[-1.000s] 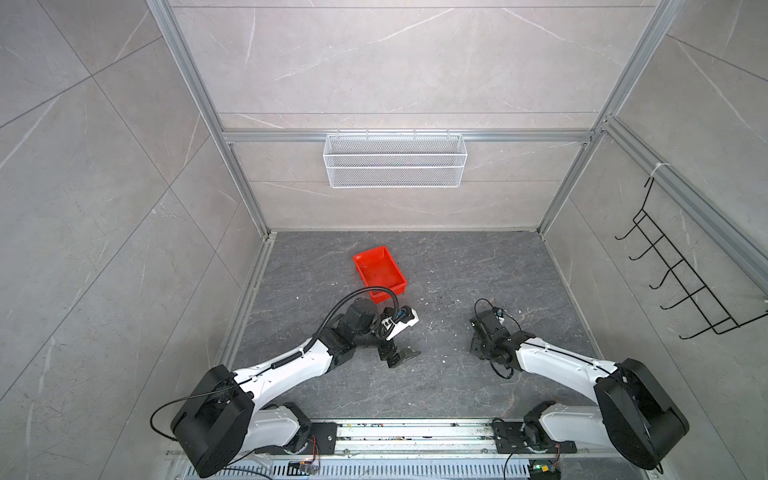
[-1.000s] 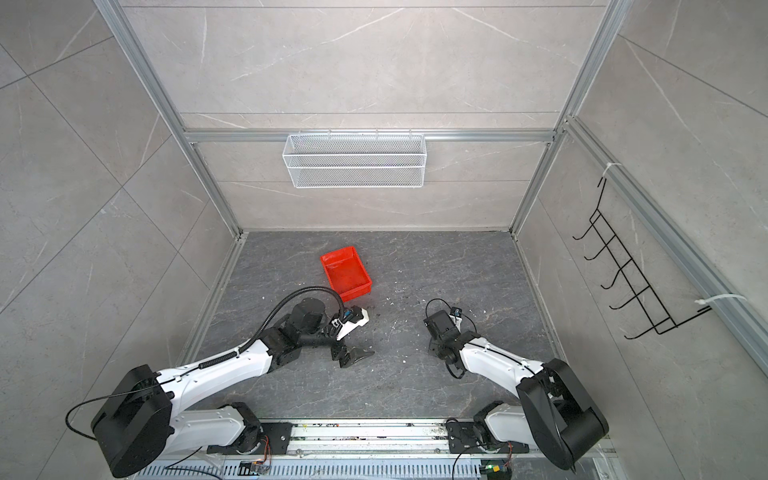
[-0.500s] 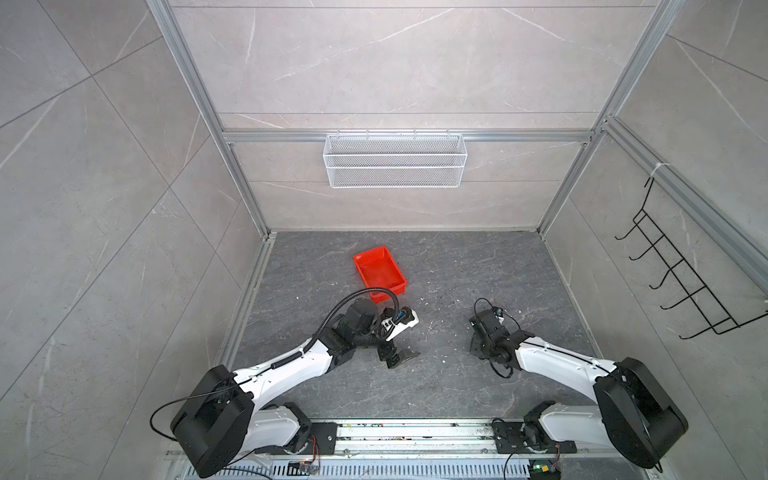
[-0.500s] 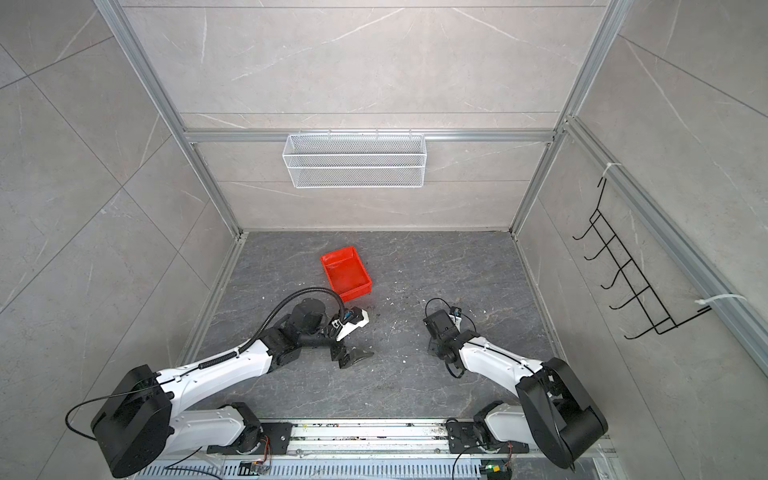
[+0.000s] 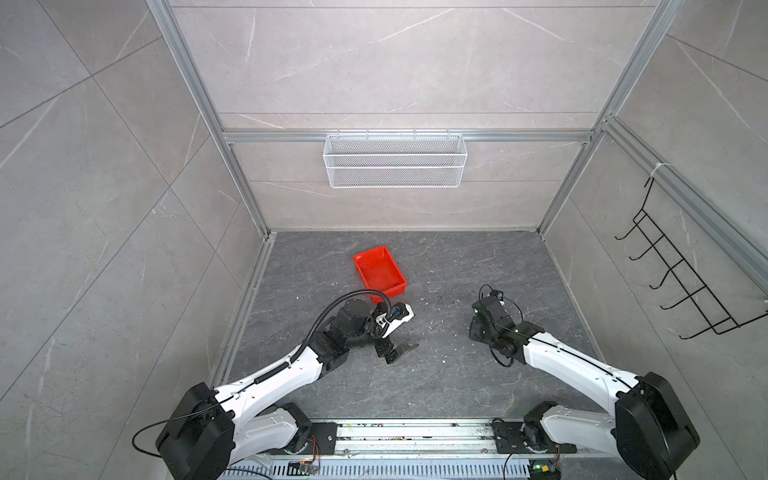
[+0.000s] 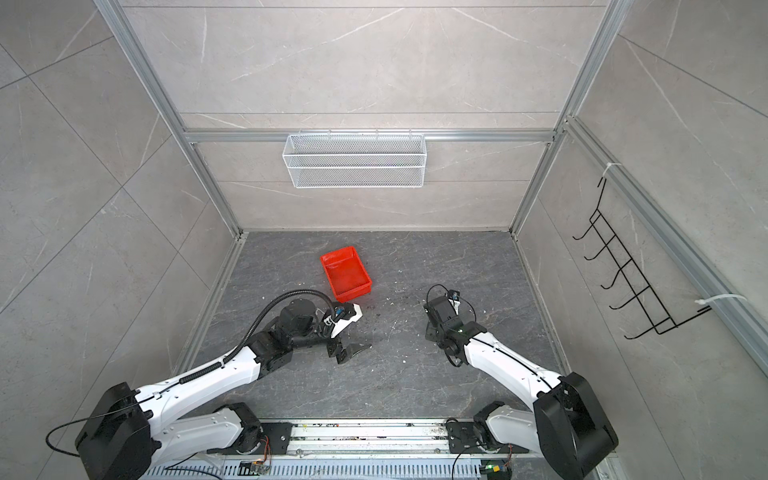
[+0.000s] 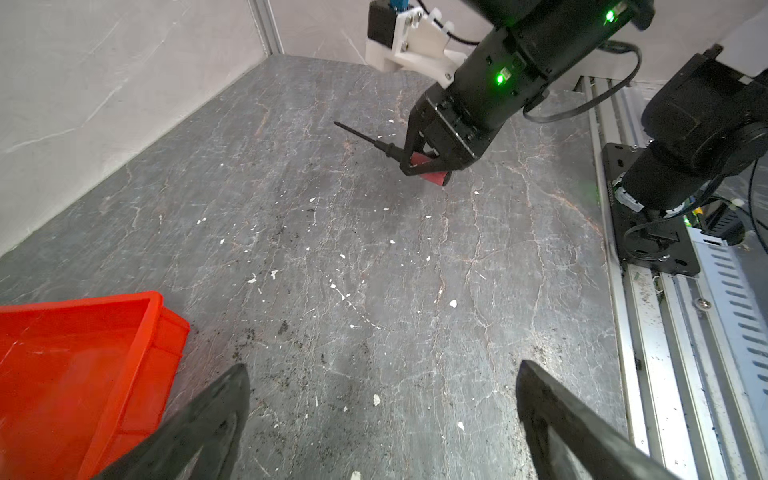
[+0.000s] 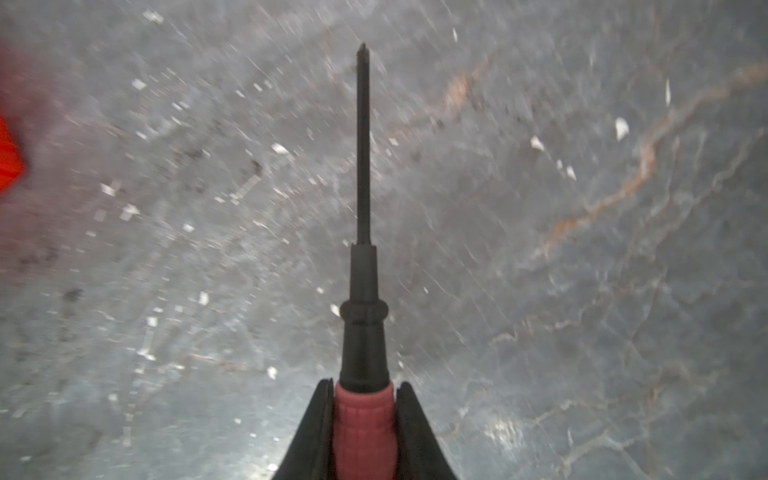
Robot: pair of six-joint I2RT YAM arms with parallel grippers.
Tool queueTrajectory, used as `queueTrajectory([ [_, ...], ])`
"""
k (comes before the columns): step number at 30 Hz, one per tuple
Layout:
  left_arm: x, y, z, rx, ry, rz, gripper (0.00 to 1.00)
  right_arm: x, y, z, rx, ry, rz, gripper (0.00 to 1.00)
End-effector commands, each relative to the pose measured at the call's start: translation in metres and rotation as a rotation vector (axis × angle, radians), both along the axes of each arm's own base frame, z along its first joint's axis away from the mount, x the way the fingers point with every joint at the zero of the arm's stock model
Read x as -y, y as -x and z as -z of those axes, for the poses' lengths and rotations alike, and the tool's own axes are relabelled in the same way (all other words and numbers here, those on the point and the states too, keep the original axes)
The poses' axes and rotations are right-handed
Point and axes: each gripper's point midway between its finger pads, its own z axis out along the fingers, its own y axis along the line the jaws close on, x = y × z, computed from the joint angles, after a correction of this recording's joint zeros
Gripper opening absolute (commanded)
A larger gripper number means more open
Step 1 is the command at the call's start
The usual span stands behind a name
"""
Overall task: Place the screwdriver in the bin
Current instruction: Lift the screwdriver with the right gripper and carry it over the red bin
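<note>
The right claw [image 7: 424,166] is clamped on the stubby red handle of the small screwdriver [image 8: 363,270], right of the grey stone desk's [image 5: 436,374] middle, with its thin dark shaft jutting straight ahead. The shallow red plastic bin [image 5: 379,270] is empty and lies forward-left, off that axis. The left claw [image 7: 382,365], wide and empty, is nearer the bin.

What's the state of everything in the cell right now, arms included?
Shallow red plastic bin: upright, empty.
Small red-handled screwdriver with thin dark shaft: gripped by its handle, outside the bin.
Right gripper: jaws shut on the screwdriver.
Left gripper: jaws open, empty, near the bin.
White wire mesh basket: hanging, looks empty.
Black wire hook rack: mounted, nothing hung on it.
</note>
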Motion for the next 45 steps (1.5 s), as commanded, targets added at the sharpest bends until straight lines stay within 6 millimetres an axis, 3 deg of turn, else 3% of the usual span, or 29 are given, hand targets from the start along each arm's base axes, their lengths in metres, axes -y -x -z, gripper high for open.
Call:
queueTrajectory([
  [1, -0.009, -0.003, -0.011, 0.025, -0.016, -0.028, 1.00, -0.014, -0.016, -0.023, 0.049, 0.002, -0.060, 0.00],
  [13, -0.060, -0.015, -0.020, -0.046, -0.003, -0.240, 1.00, -0.091, -0.075, -0.082, 0.178, -0.024, -0.364, 0.00],
  [22, -0.093, -0.023, -0.025, -0.031, -0.066, -0.404, 0.99, -0.160, -0.108, -0.108, 0.242, -0.053, -0.548, 0.00],
  [27, -0.108, -0.035, -0.031, 0.021, -0.070, -0.505, 0.99, -0.190, -0.128, -0.111, 0.272, -0.027, -0.617, 0.00],
  [32, -0.110, -0.047, -0.028, 0.040, -0.034, -0.546, 1.00, -0.226, -0.144, -0.107, 0.284, -0.047, -0.678, 0.00],
  [45, -0.102, -0.071, -0.022, 0.084, 0.067, -0.582, 1.00, -0.285, -0.178, -0.065, 0.252, -0.100, -0.732, 0.00],
])
